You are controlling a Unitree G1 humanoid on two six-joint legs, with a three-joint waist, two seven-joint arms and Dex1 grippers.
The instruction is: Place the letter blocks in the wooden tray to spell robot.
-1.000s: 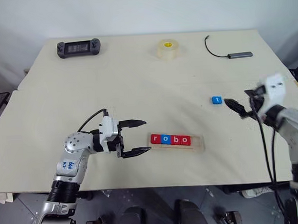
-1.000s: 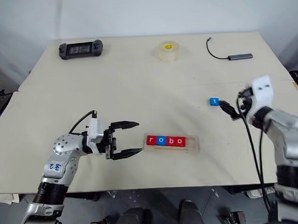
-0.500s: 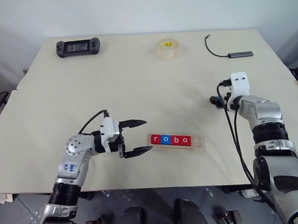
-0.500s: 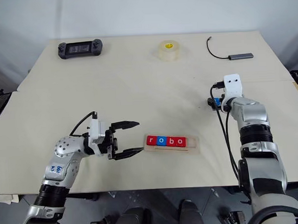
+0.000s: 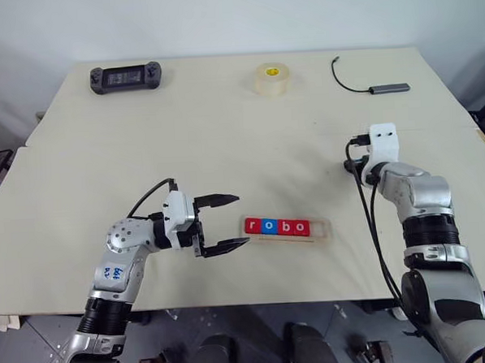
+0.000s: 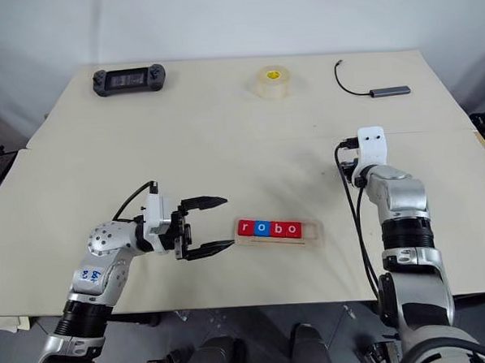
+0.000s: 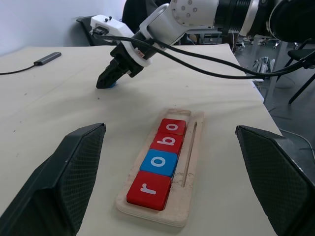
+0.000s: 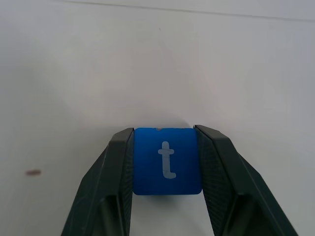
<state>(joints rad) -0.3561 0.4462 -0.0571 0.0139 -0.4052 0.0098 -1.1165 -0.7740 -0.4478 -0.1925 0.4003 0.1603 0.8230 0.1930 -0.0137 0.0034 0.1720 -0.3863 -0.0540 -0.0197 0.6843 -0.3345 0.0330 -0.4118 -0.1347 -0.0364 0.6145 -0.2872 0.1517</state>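
Was on the last pickup: right claw (image 8: 167, 167) pinched the blue t block (image 8: 167, 161) from both sides, down on the table (image 5: 223, 125), well right of the wooden tray (image 5: 324, 228). Already held four blocks (image 7: 160, 162) reading r, o, b, o, leaving one free slot at the right end. Left claw (image 5: 223, 224) hovered spread wide just left of the tray, holding nothing. Next, probably: needed a lift, a carry left, and a squared drop into that free slot, letter upright.
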